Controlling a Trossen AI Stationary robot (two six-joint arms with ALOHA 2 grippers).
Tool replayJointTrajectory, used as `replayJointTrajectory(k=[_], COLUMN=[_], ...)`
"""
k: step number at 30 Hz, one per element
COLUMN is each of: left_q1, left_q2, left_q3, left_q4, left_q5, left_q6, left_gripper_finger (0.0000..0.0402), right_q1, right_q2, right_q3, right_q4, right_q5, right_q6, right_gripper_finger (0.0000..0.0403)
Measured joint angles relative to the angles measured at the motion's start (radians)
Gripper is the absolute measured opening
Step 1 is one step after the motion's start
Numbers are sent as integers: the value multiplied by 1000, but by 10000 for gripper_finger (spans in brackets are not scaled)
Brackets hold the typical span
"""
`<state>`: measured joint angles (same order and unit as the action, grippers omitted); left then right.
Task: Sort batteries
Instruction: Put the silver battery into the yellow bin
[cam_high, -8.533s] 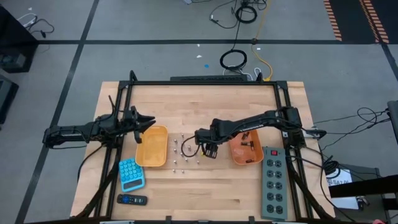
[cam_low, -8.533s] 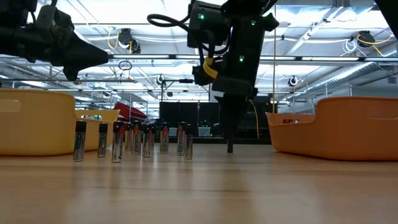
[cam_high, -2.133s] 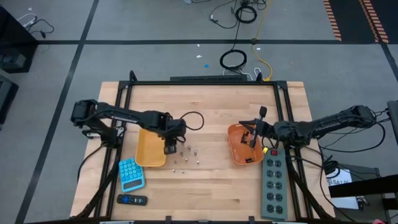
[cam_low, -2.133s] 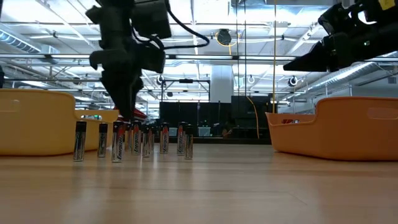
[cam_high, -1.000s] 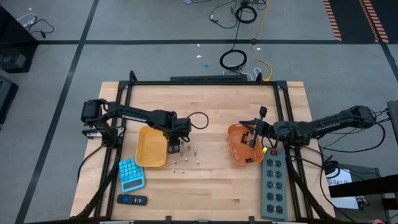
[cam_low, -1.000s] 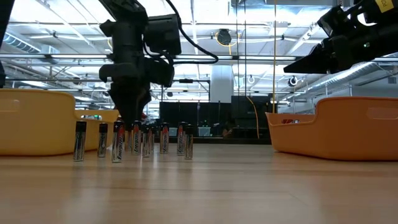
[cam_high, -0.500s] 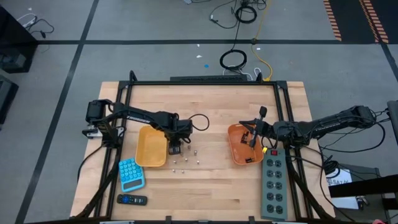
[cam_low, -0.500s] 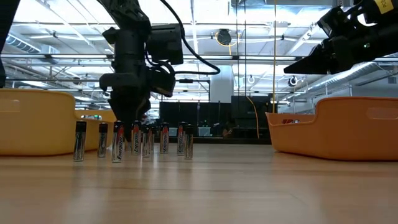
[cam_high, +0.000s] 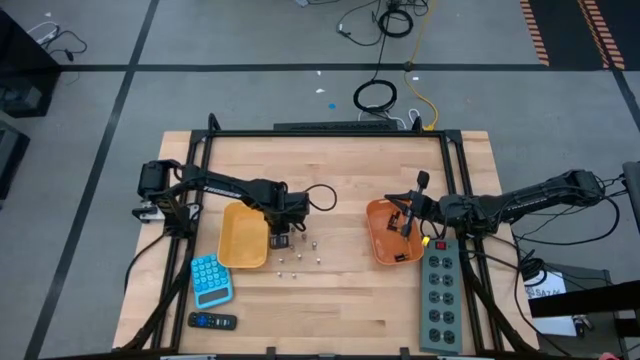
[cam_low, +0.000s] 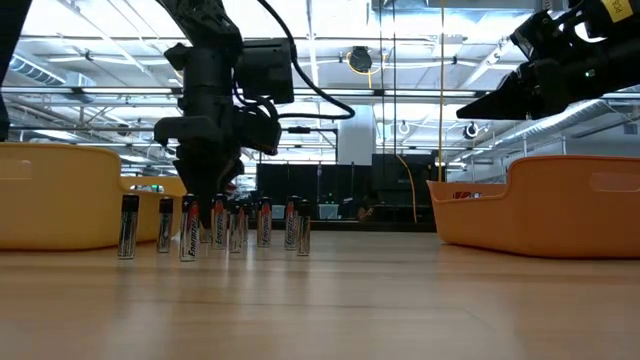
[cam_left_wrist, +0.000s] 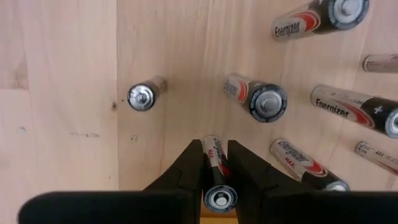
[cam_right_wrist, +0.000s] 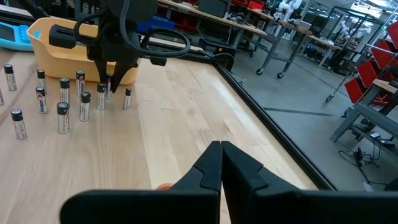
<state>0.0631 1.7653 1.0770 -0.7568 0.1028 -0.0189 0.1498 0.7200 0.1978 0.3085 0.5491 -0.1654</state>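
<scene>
Orange trays are seen on either side of the batteries (cam_high: 297, 253), which stand upright on the wooden tabletop (cam_high: 330, 300). One silver-and-black battery (cam_left_wrist: 214, 168) is clamped between the left gripper's (cam_left_wrist: 214, 163) jaws. Right gripper (cam_right_wrist: 221, 163), jaws closed, hovers over the right tray (cam_high: 390, 240).

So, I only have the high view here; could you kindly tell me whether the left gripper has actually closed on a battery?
Observer: Yes. In the left wrist view the left gripper has its fingers pressed on both sides of one upright battery.
Operator: Thank you. Is that battery lifted?
Observer: I cannot tell; in the low view the fingertips reach down among the standing batteries, hiding its base.
Operator: And the right gripper?
Observer: The right gripper is shut and empty, held above the right orange tray.
</scene>
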Motion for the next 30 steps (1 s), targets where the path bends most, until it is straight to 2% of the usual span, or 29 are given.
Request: replayJointTrajectory(k=[10, 15, 21, 24, 27, 30], left_q1=[5, 5, -9, -31, -55, -66], left_q2=[1, 0, -5, -5, -5, -5], left_q3=[151, 217, 227, 227, 227, 227], left_q4=[-210, -370, -547, -636, -637, -638], left_q5=[-34, 27, 177, 179, 87, 54], left_q6=[0, -73, -210, -239, -281, -309], left_gripper_finger=[56, 56, 57, 66, 85, 114], right_q1=[0, 0, 0, 0, 0, 0], right_q2=[0, 0, 0, 0, 0, 0], right_q3=[0, 0, 0, 0, 0, 0], right_q4=[-9, -22, -29, -40, -40, -39], right_q5=[0, 0, 0, 0, 0, 0], right_q6=[7, 23, 39, 50, 50, 50], right_gripper_finger=[0, 0, 0, 0, 0, 0])
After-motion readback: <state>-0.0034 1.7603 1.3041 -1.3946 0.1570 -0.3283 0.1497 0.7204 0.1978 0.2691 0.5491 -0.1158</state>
